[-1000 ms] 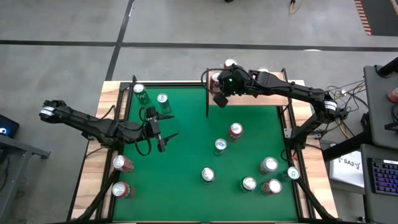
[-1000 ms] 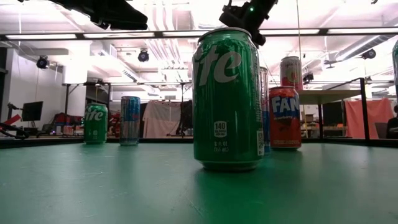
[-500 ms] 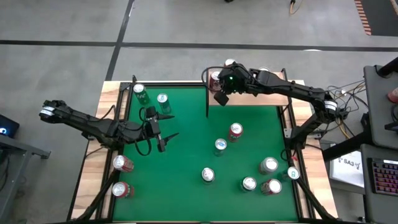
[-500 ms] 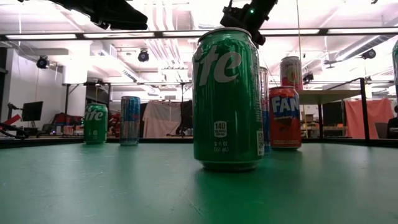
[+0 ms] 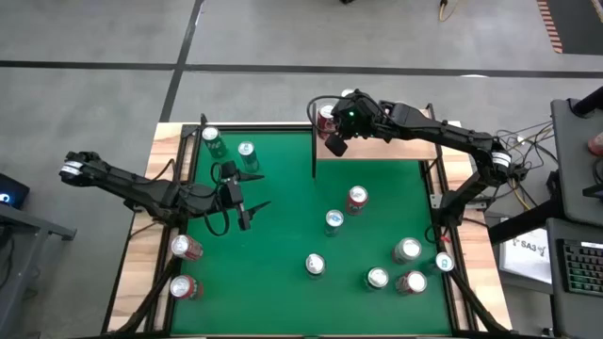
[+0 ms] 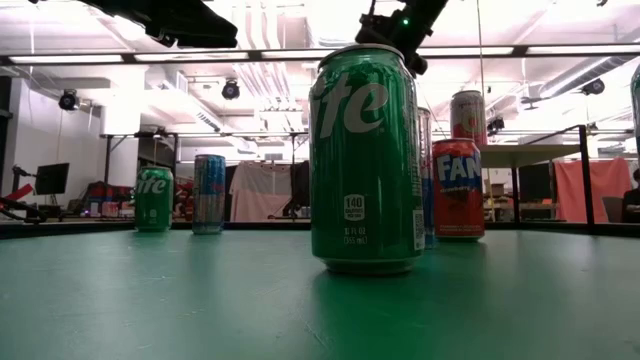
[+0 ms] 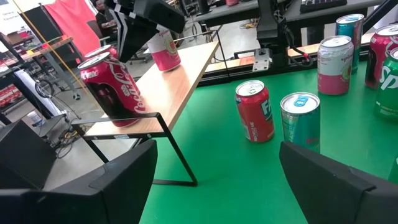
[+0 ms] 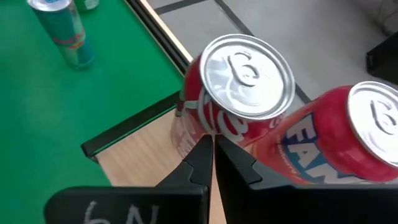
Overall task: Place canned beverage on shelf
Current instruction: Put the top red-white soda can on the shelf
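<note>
The shelf [image 7: 180, 74], a light-wood board on black posts, stands at the table's far edge. A red Coca-Cola can [image 8: 239, 93] stands upright on its bottom at the shelf's left corner and also shows in the left wrist view [image 7: 112, 87]. A pink Fanta can [image 8: 336, 143] stands beside it. My right gripper [image 8: 211, 155] is shut and holds nothing. It hovers over the shelf [image 8: 143, 155] right by the Coca-Cola can [image 5: 327, 117]. My left gripper [image 7: 217, 174] is open and empty over the table's left half [image 5: 247, 212]. My right gripper's shut fingertips [image 8: 204, 146] stand against the Coca-Cola can's side below its rim [image 8: 217, 127], coming slanting from above. I cannot tell whether they touch the can.
Several cans stand on the green table: a red one [image 5: 356, 198], a teal one [image 5: 334, 221], others near the front right [image 5: 407, 250]. Two stand at the far left [image 5: 212, 141] and two just inside the green table's left edge. Another can [image 5: 350, 96] stands on the shelf.
My right gripper has drawn a little toward the table's far edge over the shelf. The Coca-Cola can stays upright on the shelf.
</note>
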`<state>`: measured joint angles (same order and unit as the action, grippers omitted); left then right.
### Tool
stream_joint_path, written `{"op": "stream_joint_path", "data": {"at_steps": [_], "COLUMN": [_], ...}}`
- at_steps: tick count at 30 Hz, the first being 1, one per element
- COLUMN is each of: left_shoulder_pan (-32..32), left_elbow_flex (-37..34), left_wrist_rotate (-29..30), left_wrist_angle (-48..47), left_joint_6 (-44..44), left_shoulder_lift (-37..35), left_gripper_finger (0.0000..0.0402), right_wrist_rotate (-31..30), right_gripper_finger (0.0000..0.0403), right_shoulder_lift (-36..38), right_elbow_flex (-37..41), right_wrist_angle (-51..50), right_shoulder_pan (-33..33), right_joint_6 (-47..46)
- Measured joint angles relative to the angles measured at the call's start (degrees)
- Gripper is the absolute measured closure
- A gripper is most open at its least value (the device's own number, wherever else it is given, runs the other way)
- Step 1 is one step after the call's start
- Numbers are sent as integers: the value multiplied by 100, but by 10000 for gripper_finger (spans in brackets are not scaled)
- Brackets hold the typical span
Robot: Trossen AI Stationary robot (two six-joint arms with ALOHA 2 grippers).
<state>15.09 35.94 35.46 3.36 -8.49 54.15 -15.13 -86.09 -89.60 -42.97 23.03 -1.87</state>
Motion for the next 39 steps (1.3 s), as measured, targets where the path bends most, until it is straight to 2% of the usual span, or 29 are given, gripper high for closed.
{"op": "stream_joint_path", "data": {"at_steps": [18,39], "left_shoulder_pan": [0,-7], "left_elbow_flex": [0,2], "left_wrist_rotate": [0,0], "left_wrist_angle": [0,0], "left_joint_6": [-4,-4], "left_shoulder_lift": [0,0], "left_gripper_finger": [80,80], "right_wrist_rotate": [-133,-202], "right_gripper_finger": [394,394], "right_shoulder_lift": [-493,-360], "right_elbow_flex": [-7,-20], "right_wrist_angle": [316,433], "right_shoulder_pan": [13,94], "right_joint_6": [253,347]}}
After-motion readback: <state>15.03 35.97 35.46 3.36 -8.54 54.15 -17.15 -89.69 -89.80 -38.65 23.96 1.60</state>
